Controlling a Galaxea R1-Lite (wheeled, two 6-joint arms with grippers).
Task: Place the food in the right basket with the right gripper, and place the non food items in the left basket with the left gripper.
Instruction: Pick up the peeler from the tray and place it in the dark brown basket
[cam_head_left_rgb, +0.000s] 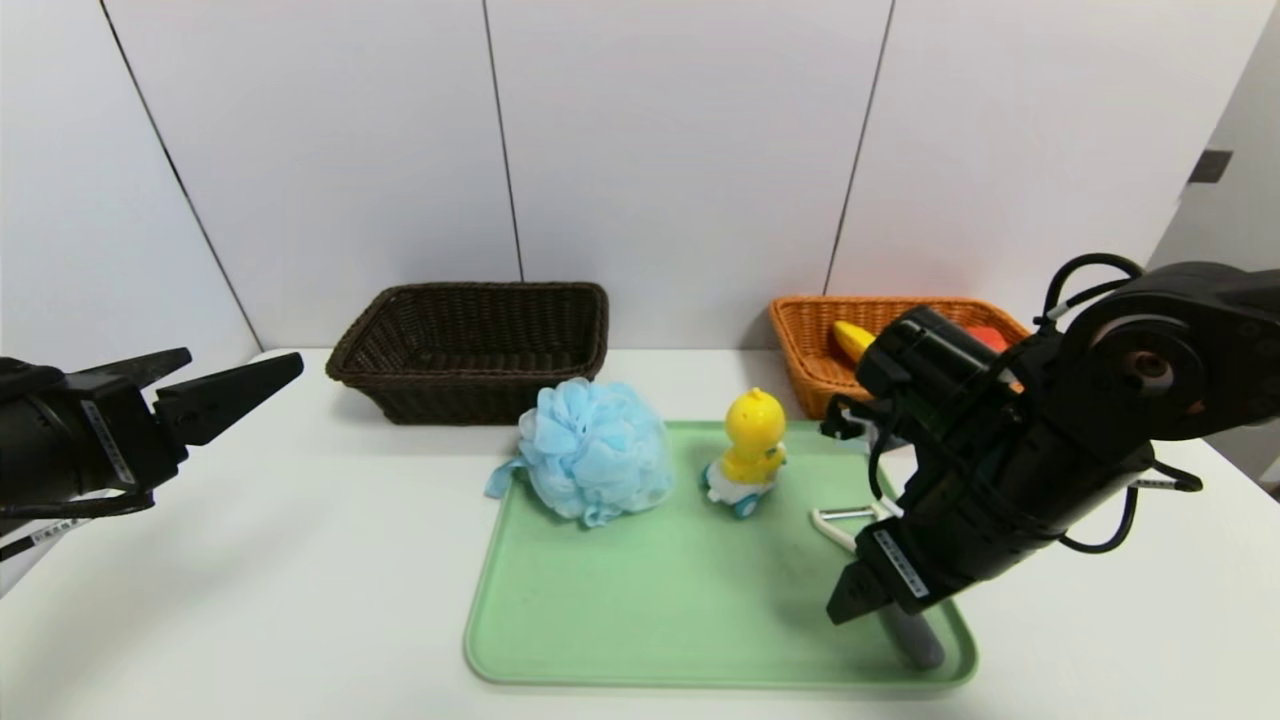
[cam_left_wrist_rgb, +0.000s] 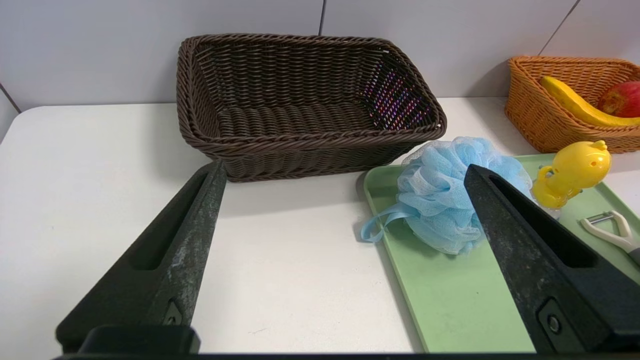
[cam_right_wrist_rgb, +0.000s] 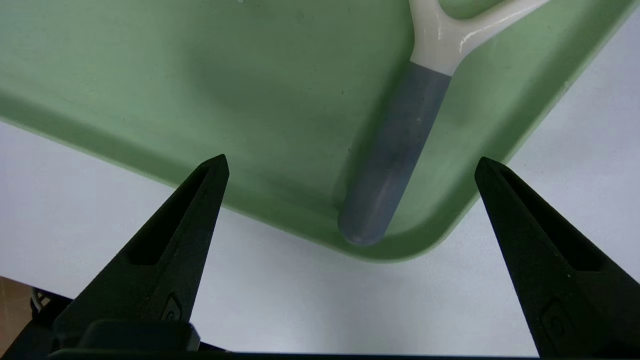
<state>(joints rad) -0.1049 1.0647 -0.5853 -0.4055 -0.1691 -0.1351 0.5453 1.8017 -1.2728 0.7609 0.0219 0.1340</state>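
Blue mesh sponge (cam_head_left_rgb: 595, 450) sits on the green tray (cam_head_left_rgb: 640, 640), forward and right of the open, empty left claw (cam_head_left_rgb: 240, 375); open right claw (cam_head_left_rgb: 850, 600) hovers over the peeler (cam_head_left_rgb: 905, 625).

Two baskets are sitting at the far side: one dark brown basket (cam_head_left_rgb: 470, 345) and one orange basket (cam_head_left_rgb: 815, 345). One banana (cam_left_wrist_rgb: 575, 105) and one apple (cam_left_wrist_rgb: 620, 98) are lying inside the orange one. One bath sponge (cam_head_left_rgb: 595, 450), one duck toy (cam_head_left_rgb: 748, 450) and one peeler (cam_head_left_rgb: 880, 570) are resting on one green tray (cam_head_left_rgb: 640, 620).
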